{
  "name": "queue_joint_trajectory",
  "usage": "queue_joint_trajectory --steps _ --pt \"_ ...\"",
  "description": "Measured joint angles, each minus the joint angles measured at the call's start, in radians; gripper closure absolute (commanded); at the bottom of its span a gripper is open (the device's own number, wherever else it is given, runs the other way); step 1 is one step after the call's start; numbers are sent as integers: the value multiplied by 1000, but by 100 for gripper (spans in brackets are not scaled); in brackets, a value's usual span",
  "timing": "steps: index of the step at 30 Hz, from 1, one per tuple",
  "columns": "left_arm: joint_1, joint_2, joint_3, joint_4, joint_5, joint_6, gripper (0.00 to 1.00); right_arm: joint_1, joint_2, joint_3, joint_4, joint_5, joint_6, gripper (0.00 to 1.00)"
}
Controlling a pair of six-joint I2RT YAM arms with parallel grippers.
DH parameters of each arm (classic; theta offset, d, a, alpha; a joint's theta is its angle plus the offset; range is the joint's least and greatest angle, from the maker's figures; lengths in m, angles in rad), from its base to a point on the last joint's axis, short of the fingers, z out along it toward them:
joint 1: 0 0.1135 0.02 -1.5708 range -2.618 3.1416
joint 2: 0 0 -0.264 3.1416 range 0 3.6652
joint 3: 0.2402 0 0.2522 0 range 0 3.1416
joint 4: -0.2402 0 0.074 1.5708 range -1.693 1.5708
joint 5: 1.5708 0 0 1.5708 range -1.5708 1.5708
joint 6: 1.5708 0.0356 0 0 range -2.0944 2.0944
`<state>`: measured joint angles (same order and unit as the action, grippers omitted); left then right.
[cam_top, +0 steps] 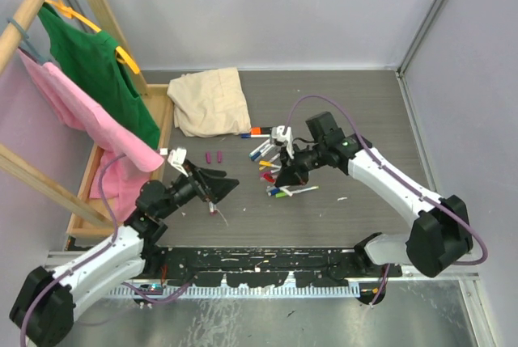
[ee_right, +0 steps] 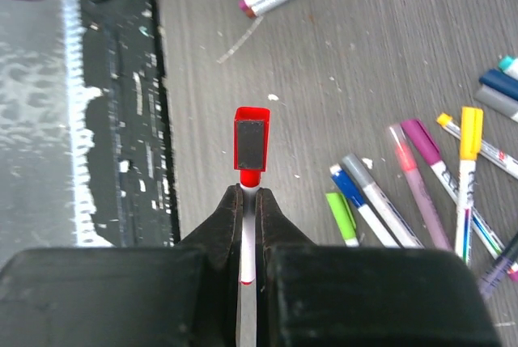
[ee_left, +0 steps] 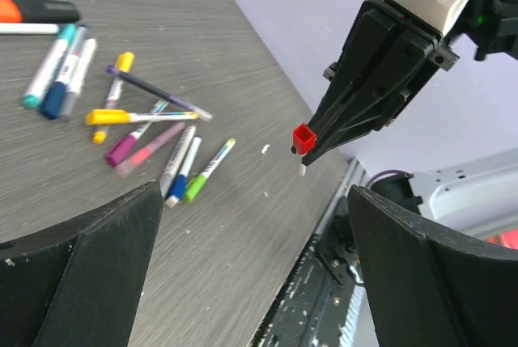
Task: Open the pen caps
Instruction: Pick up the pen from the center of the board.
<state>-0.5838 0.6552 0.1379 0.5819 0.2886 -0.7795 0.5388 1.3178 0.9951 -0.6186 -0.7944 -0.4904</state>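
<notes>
Getting bright, even overhead light w/ soft, faint shadows. Catching white glare on metal edge (ee_right: 48,145). Blurring near fingers (ee_left: 89,274) slightly in left wrist view; reading sharp elsewhere.

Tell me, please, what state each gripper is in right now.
Left gripper: open, holding nothing.
Right gripper: shut on the thin white plastic pen with a red cap.

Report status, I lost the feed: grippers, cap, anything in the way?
Left gripper open, empty. Right gripper shut on red-capped pen, cap on. Nothing between them.
</notes>
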Motion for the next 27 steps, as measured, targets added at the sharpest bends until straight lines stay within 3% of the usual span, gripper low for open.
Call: queue_joint_trajectory --steps 7,15,27 --pt "-57 212 96 206 67 -37 0 -97 -46 0 -3 -249 11 100" --pt "-174 331 167 308 22 -43 5 -103 -48 0 -3 -360 21 100" --pt "-253 499 232 382 -16 -53 34 -109 -48 0 -3 -398 23 99"
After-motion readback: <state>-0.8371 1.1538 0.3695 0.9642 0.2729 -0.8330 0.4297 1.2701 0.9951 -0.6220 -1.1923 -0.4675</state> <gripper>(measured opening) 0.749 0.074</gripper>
